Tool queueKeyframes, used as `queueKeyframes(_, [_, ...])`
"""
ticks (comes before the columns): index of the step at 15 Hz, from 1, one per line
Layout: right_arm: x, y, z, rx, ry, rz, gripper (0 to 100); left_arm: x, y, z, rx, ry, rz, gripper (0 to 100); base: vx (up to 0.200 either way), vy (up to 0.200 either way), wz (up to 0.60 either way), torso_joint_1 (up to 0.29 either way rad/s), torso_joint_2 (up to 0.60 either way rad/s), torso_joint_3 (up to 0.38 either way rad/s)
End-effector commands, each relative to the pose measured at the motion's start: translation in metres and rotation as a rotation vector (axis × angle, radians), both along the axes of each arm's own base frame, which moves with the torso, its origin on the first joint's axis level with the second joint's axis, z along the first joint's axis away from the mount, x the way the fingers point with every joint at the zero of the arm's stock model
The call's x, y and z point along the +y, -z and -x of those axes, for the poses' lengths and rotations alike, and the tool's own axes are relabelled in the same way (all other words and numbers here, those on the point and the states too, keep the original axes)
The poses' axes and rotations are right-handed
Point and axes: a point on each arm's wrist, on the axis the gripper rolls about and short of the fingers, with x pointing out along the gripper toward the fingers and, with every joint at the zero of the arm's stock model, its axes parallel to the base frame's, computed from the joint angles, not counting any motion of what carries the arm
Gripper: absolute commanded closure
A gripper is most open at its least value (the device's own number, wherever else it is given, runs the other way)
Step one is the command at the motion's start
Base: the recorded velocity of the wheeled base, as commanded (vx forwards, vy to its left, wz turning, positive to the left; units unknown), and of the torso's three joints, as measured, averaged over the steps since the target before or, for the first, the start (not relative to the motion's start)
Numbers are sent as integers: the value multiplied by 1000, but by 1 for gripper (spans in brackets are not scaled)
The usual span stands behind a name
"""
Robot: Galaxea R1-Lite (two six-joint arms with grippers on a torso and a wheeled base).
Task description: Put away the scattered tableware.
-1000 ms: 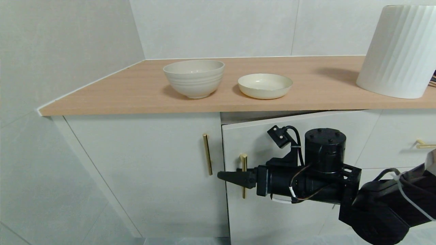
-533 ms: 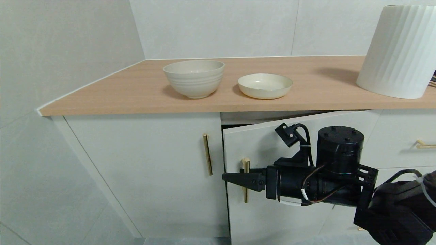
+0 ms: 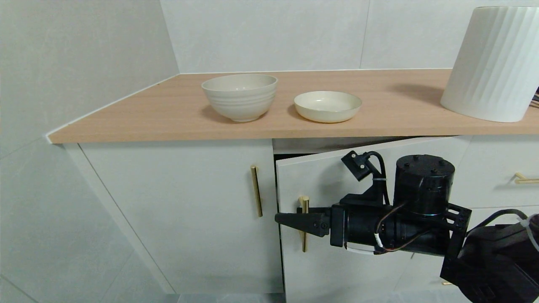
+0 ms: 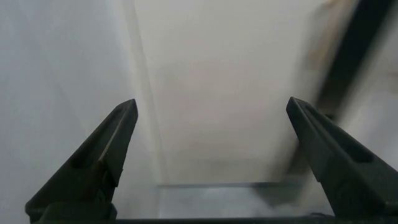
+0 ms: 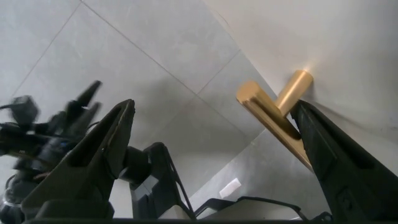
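A deep ribbed cream bowl [image 3: 239,96] and a shallow cream dish [image 3: 327,106] stand side by side on the wooden countertop [image 3: 168,113]. Below them, my right gripper [image 3: 290,219] is at the gold handle [image 3: 303,242] of the right cabinet door [image 3: 320,269], which stands slightly ajar. In the right wrist view the gripper [image 5: 211,155] is open, and the handle [image 5: 273,115] lies between its fingers, close against one of them. My left gripper [image 4: 211,155] is open with nothing between its fingers, facing a plain white surface.
The left cabinet door [image 3: 181,210] is closed, with its own gold handle [image 3: 256,190]. A tall white ribbed container [image 3: 494,63] stands at the right end of the countertop. A drawer handle [image 3: 524,179] shows at the far right. Tiled walls close the left and back.
The right cabinet door has swung a little further open, and my right gripper has moved right with its handle. The bowl and dish have not moved.
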Motion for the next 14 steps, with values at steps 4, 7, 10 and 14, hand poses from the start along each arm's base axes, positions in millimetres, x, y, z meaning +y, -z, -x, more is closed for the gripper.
queueKeyframes(4, [4, -2, 7, -6, -23, -4, 0, -7, -86, -26, 217, 331, 22, 0, 0, 0, 0, 0, 0, 0])
queueKeyframes(7, [4, -2, 7, -6, -20, -3, 0, -12, -118, -95, 424, 533, 100, 0, 0, 0, 0, 0, 0, 0])
queueKeyframes(10, [5, -2, 7, -5, -20, -2, 0, -19, -112, -141, 539, 604, 148, 0, 0, 0, 0, 0, 0, 0])
queueKeyframes(14, [5, -1, 7, -4, -20, 1, 0, -26, -94, -158, 592, 625, 236, 0, 0, 0, 0, 0, 0, 0])
